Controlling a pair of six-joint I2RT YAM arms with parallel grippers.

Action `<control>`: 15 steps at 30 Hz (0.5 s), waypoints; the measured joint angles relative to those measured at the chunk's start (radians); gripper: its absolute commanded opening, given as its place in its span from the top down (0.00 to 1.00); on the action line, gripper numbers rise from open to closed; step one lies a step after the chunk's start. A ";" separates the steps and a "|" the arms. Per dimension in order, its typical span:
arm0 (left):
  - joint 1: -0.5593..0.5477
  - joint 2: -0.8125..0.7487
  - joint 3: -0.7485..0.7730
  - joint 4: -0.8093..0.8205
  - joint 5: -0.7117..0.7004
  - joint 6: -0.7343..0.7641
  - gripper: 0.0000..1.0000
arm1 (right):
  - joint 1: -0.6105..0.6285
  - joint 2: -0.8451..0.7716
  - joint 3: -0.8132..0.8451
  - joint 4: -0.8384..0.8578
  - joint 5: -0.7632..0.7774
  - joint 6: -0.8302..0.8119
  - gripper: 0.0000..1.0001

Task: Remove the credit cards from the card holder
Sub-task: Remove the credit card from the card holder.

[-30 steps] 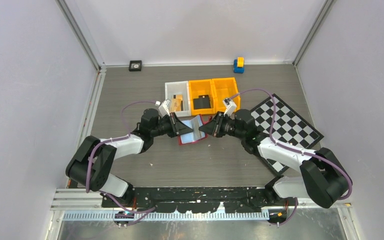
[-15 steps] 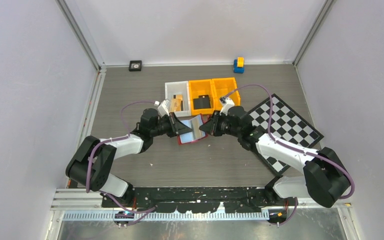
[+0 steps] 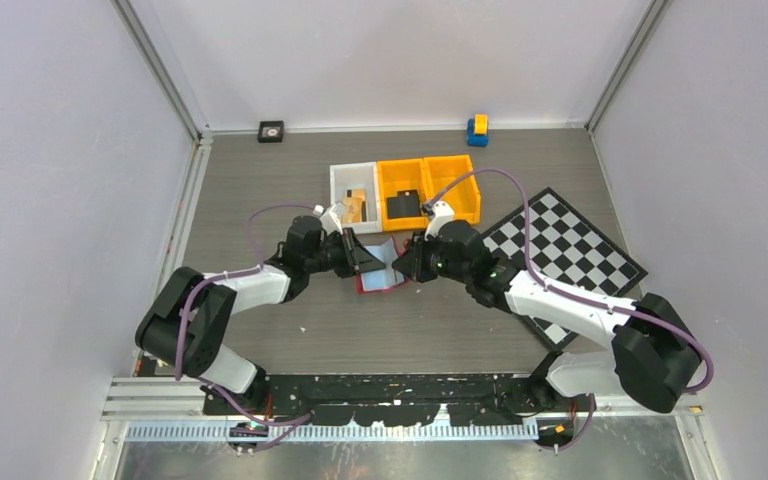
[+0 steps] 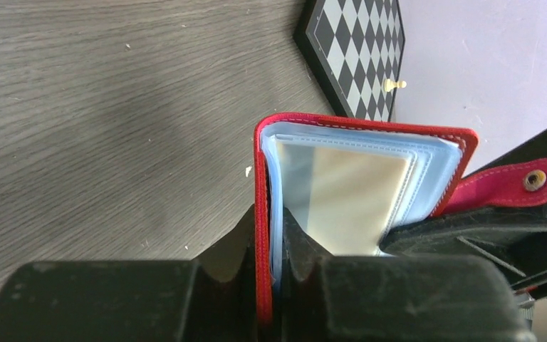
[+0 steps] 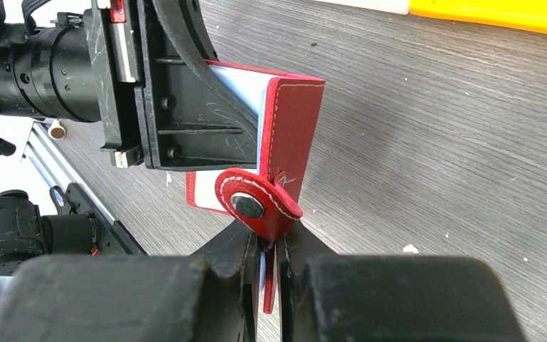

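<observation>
The red card holder (image 3: 384,266) hangs above the table's middle, held up between both grippers. My left gripper (image 3: 361,258) is shut on one red cover and the pale blue sleeves (image 4: 283,153) beside it. A tan credit card (image 4: 356,196) shows inside a clear sleeve in the left wrist view. My right gripper (image 3: 409,259) is shut on the other cover (image 5: 295,121), just below the snap tab (image 5: 256,203). The two covers stand at a narrow angle. Whether other cards sit in the sleeves is hidden.
Behind the holder stand a white bin (image 3: 343,178) with a tan piece (image 3: 357,205) in it and two orange bins (image 3: 403,172), one holding a black item (image 3: 403,206). A chequered board (image 3: 570,250) lies to the right. A blue-yellow toy (image 3: 477,129) is at the back wall.
My right gripper has turned almost on the spot. The left gripper has barely shifted.
</observation>
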 measured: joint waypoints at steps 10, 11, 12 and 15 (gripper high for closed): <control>-0.001 0.055 0.036 -0.010 0.010 0.003 0.61 | 0.006 -0.044 -0.010 -0.023 0.020 -0.009 0.99; -0.001 0.055 0.037 -0.010 0.008 0.000 0.60 | 0.008 -0.054 -0.010 -0.029 0.038 -0.007 1.00; -0.001 0.055 0.038 -0.010 0.008 0.000 0.60 | 0.010 -0.068 -0.010 -0.039 0.065 -0.005 0.99; -0.001 0.055 0.039 -0.008 0.008 -0.001 0.60 | 0.013 -0.089 -0.010 -0.064 0.121 -0.001 1.00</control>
